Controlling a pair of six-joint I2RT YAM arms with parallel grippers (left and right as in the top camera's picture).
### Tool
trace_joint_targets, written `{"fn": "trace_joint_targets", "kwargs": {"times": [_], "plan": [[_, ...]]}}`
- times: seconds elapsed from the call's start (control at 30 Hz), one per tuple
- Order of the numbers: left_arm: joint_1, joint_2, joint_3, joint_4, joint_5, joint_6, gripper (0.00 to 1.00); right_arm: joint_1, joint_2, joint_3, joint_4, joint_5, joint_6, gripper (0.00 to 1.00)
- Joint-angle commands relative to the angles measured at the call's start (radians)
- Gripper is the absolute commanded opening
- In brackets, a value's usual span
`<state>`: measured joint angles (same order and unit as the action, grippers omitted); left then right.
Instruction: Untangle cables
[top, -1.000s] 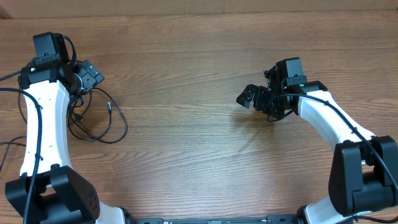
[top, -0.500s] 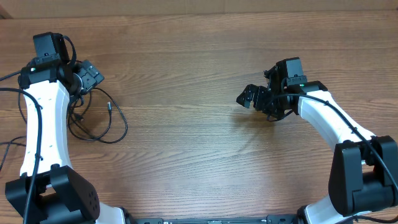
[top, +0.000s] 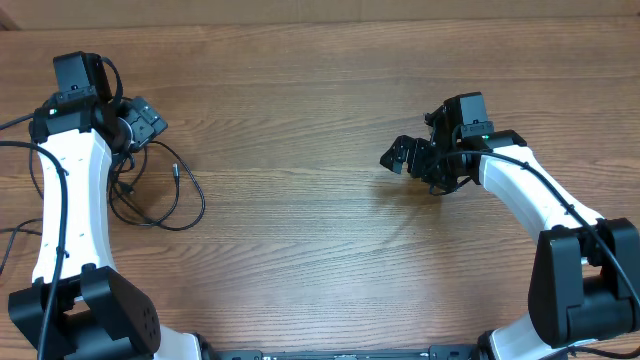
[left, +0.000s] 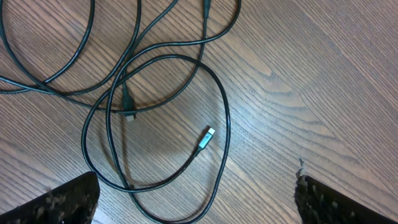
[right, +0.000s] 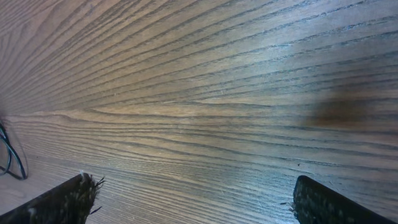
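Cables (top: 160, 200) lie in loose black loops on the left side of the wooden table (top: 300, 260), just before the left gripper (left: 194, 202). Its jaws stand wide apart and hold nothing. A silver-tipped plug (left: 205, 139) rests inside one loop. Well apart, across the table, the right gripper (top: 405, 156) hangs with its jaws just as wide, empty.
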<state>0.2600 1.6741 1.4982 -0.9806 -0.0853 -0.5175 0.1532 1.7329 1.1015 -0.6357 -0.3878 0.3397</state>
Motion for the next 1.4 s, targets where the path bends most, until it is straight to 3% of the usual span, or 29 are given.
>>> {"fn": "trace_joint_targets", "kwargs": {"times": [0.0,0.17,0.37,0.47,0.7,0.83,0.93,1.07,1.23,1.37], "plan": [[0.002,0.003,0.001,-0.005,0.008,0.005,1.00,0.005,0.003,0.010,0.006,0.003,0.000,1.00],[-0.001,-0.107,0.001,-0.008,0.000,0.010,1.00,0.005,0.003,0.010,0.006,0.003,0.000,1.00],[-0.002,-0.335,-0.056,-0.032,-0.135,0.024,1.00,0.005,0.003,0.010,0.006,0.003,0.000,1.00],[-0.001,-0.425,-0.267,0.159,-0.134,0.047,0.99,0.005,0.003,0.010,0.006,0.003,0.000,1.00],[-0.044,-0.616,-0.888,0.959,0.037,0.322,0.99,0.005,0.003,0.010,0.006,0.003,0.000,1.00],[-0.085,-0.676,-1.060,1.227,0.039,0.412,1.00,0.005,0.003,0.010,0.006,0.003,0.000,1.00],[-0.098,-0.713,-1.138,1.270,0.037,0.447,1.00,0.005,0.003,0.010,0.006,0.003,0.000,1.00],[-0.104,-0.764,-1.224,1.270,0.028,0.372,1.00,0.005,0.003,0.011,0.006,0.003,0.000,1.00],[-0.138,-0.848,-1.320,1.279,0.052,0.478,1.00,0.005,0.003,0.010,0.006,0.003,0.000,1.00],[-0.159,-0.948,-1.468,1.370,0.054,0.486,1.00,0.005,0.003,0.011,0.006,0.003,0.000,1.00]]}}
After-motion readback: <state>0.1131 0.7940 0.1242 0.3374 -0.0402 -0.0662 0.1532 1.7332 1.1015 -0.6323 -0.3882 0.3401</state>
